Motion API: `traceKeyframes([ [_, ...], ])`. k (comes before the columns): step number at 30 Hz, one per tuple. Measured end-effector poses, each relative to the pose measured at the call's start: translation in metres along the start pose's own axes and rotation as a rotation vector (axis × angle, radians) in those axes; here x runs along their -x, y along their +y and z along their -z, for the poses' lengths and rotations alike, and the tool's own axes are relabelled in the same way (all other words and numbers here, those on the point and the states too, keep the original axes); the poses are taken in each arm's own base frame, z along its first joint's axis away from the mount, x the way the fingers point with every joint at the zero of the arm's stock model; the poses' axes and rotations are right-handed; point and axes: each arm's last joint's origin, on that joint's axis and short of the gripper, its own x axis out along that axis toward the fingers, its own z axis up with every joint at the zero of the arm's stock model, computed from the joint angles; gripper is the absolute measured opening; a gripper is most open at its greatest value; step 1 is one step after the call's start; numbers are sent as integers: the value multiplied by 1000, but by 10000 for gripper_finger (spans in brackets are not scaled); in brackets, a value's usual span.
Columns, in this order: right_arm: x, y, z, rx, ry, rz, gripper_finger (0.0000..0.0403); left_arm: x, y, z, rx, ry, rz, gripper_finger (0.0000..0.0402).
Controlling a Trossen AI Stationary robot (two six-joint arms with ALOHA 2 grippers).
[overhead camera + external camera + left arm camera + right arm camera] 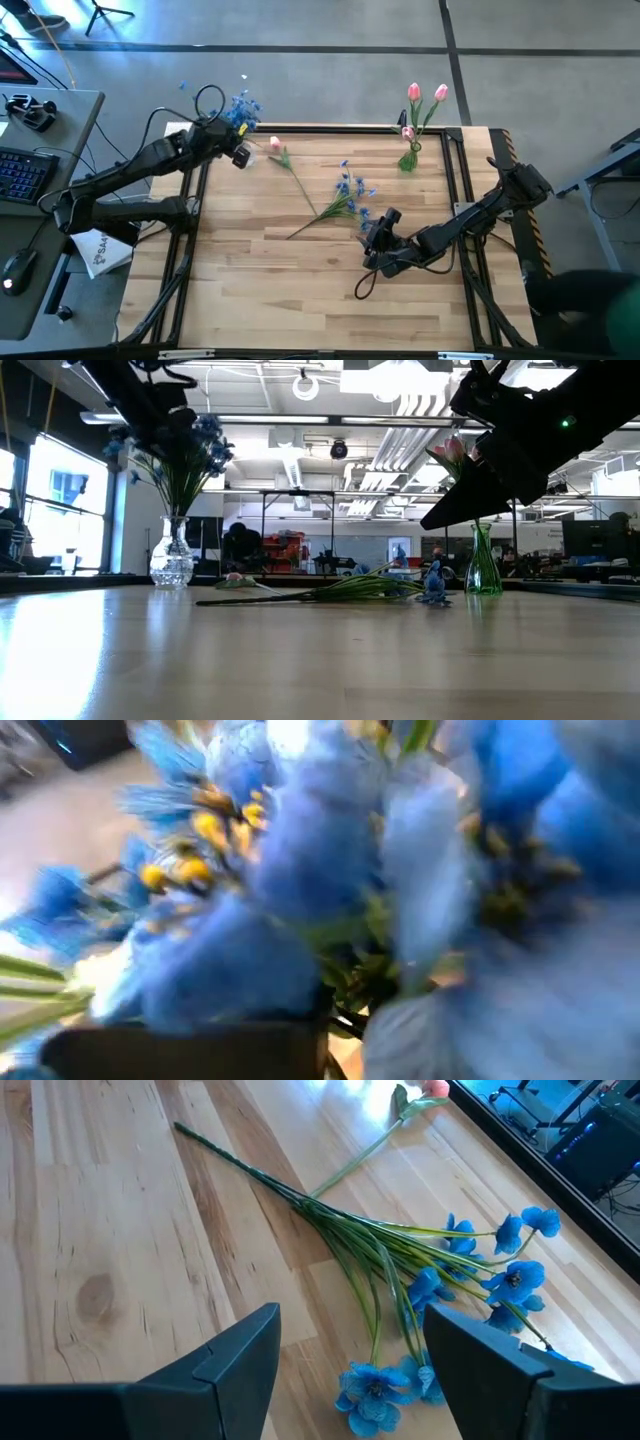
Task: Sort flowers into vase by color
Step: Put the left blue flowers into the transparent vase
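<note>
At upper left, the left end effector (238, 128) sits among blue flowers (245, 105) in the clear vase (172, 560); its finger spread cannot be told. Mid-frame, a blue spray (345, 195) and pink tulip (275, 146) lie on the desk (250, 290). The right end effector (372, 235) gapes wide beside the spray.

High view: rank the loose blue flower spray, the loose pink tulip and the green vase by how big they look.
1. Blue flower spray on the table, longest overall.
2. Loose pink tulip, noticeably shorter.
3. Green vase, seen from above, smallest; its tulips excluded.
</note>
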Motion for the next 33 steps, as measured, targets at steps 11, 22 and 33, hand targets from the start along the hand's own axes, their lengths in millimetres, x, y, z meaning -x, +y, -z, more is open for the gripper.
traceKeyframes([
  [11, 0, 0, 0, -2, -2, -1, 243, 12, 14, -21, -2, 99, 91, 195],
  [22, 0, 0, 0, -3, -2, -1, 243, 52, 25, -53, 28, 36, 197, 283],
  [33, 0, 0, 0, -3, -2, -1, 243, 41, 21, -52, 42, 73, 186, 257],
])
